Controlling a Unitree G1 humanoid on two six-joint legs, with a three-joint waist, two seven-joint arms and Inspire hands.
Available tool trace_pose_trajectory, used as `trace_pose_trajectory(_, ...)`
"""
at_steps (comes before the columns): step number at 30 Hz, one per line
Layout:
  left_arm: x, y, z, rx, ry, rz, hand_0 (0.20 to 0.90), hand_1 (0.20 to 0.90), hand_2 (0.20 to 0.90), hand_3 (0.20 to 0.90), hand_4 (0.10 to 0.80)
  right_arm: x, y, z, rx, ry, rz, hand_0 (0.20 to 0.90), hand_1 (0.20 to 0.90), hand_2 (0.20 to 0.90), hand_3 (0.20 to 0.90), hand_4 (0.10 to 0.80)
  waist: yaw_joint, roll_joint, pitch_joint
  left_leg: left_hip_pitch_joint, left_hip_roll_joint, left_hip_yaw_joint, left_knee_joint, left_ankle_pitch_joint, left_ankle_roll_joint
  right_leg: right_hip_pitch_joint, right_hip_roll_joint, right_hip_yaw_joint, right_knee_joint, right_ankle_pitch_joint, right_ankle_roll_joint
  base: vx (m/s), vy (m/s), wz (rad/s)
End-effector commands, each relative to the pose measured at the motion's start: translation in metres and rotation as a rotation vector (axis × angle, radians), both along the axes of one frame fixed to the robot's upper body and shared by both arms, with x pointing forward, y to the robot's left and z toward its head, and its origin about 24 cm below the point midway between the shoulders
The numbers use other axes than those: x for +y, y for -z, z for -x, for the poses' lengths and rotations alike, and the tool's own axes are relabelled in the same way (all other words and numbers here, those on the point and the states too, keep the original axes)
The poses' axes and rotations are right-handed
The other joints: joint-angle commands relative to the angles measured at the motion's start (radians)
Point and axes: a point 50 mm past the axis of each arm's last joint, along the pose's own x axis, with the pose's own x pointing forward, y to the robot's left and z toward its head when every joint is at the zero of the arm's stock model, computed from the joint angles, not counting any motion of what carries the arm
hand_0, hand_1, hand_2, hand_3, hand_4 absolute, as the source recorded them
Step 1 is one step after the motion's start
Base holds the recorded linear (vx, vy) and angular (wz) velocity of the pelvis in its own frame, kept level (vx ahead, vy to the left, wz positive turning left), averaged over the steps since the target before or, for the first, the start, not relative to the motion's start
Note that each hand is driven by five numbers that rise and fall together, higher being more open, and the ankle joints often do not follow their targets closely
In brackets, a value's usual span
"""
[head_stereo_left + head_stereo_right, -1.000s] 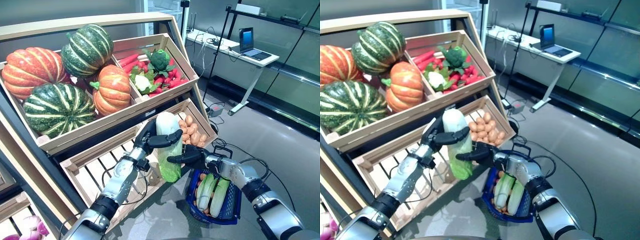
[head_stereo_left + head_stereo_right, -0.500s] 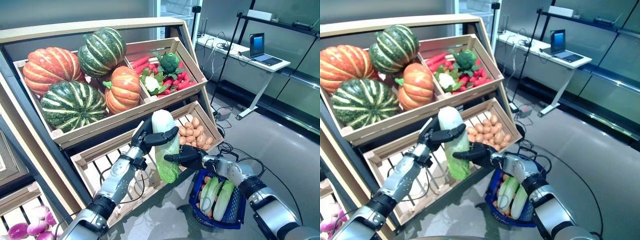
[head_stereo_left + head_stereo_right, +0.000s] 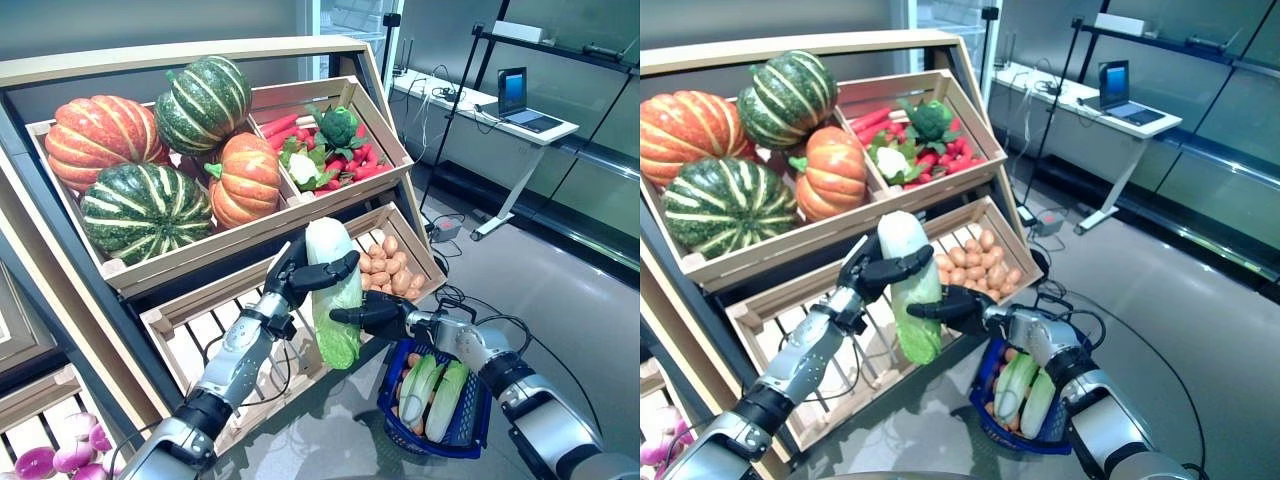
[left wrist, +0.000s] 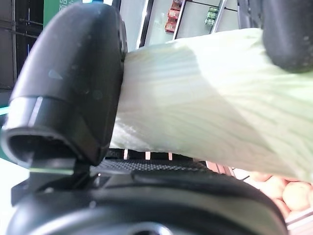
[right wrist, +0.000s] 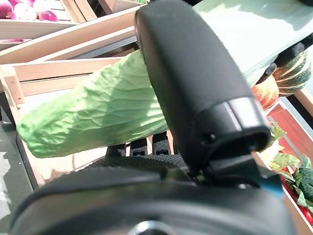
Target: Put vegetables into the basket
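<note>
A long pale-green napa cabbage hangs upright in front of the lower shelf, held by both hands. My left hand is curled round its white upper end, with the thumb pressed on the stalk. My right hand grips its leafy middle from the right; its thumb lies across the leaves. The blue basket stands below my right forearm, to the right of the cabbage. It holds two more cabbages and some potatoes.
The top shelf carries pumpkins and a crate of carrots and broccoli. Behind the cabbage are a slatted wooden crate and a potato crate. A desk with a laptop stands far right. Purple onions lie bottom left.
The camera view shifted left a second ago. My left hand keeps the same hold and my right hand has closed on the cabbage, which has barely moved.
</note>
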Motion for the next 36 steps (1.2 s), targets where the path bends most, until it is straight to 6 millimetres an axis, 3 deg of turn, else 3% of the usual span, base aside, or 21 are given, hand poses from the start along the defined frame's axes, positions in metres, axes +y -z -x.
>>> trace_pose_trajectory(1,-0.061,-0.100,-0.002,-0.432,0.258,0.228,0.568,0.568,0.568,0.568,0.579,0.017,-0.046,-0.030,-0.136,0.101,-0.206,0.300,0.300,0.300,0.300,0.400,0.020,0.018,-0.054,-0.028,0.016,-0.002,0.001,-0.044,-0.006,0.032,-0.042,-0.010,0.004,-0.033,-0.011,0.000,0.000,0.00)
trace_pose_trajectory(2,-0.061,-0.099,-0.003,-0.425,0.259,0.219,0.684,0.684,0.684,0.684,0.656,0.015,-0.046,-0.030,-0.137,0.106,-0.211,0.300,0.300,0.300,0.300,0.400,0.019,0.018,-0.054,-0.027,0.016,-0.001,0.001,-0.044,-0.006,0.032,-0.042,-0.010,0.004,-0.033,-0.010,0.000,0.000,0.00)
trace_pose_trajectory(3,-0.060,-0.097,-0.003,-0.418,0.256,0.208,0.900,0.900,0.900,0.900,0.800,0.014,-0.045,-0.030,-0.139,0.109,-0.214,0.300,0.300,0.300,0.300,0.400,0.018,0.018,-0.053,-0.026,0.016,0.000,0.001,-0.044,-0.006,0.032,-0.042,-0.009,0.003,-0.032,-0.010,0.000,0.000,0.00)
trace_pose_trajectory(7,-0.053,-0.092,-0.004,-0.400,0.234,0.170,0.900,0.900,0.900,0.900,0.800,0.009,-0.047,-0.027,-0.152,0.119,-0.236,0.300,0.300,0.300,0.300,0.400,0.014,0.018,-0.052,-0.025,0.017,0.005,0.001,-0.043,-0.004,0.031,-0.042,-0.007,0.003,-0.031,-0.009,0.000,0.000,0.00)
trace_pose_trajectory(13,-0.026,-0.079,-0.007,-0.344,0.145,0.110,0.900,0.900,0.900,0.900,0.800,-0.010,-0.038,-0.016,-0.170,0.173,-0.211,0.300,0.300,0.300,0.300,0.400,0.007,0.020,-0.044,-0.024,0.018,0.015,0.001,-0.040,-0.004,0.024,-0.043,-0.002,0.005,-0.028,-0.007,-0.005,0.001,0.00)
trace_pose_trajectory(22,0.008,-0.046,-0.008,-0.214,0.013,-0.076,0.900,0.900,0.900,0.900,0.800,-0.060,-0.022,-0.005,-0.137,0.306,-0.151,0.300,0.300,0.300,0.300,0.400,0.001,0.020,-0.037,-0.023,0.027,0.022,0.001,-0.036,-0.007,0.022,-0.036,-0.002,0.002,-0.024,-0.005,0.000,0.000,0.00)
trace_pose_trajectory(28,0.033,-0.038,-0.010,-0.194,-0.161,-0.163,0.900,0.900,0.900,0.900,0.800,-0.079,-0.013,0.003,-0.152,0.363,-0.103,0.300,0.300,0.300,0.300,0.400,-0.003,0.019,-0.024,-0.025,0.031,0.032,0.001,-0.031,-0.008,0.015,-0.036,-0.002,0.004,-0.022,-0.005,-0.009,-0.010,-0.02)
trace_pose_trajectory(36,0.069,-0.026,-0.007,-0.127,-0.361,-0.226,0.900,0.900,0.900,0.900,0.800,-0.130,0.002,0.019,-0.114,0.559,-0.004,0.300,0.300,0.300,0.300,0.400,-0.009,0.017,0.004,-0.008,0.027,0.049,0.006,-0.033,-0.005,0.018,-0.033,0.003,0.020,-0.035,-0.009,0.004,-0.022,-0.05)
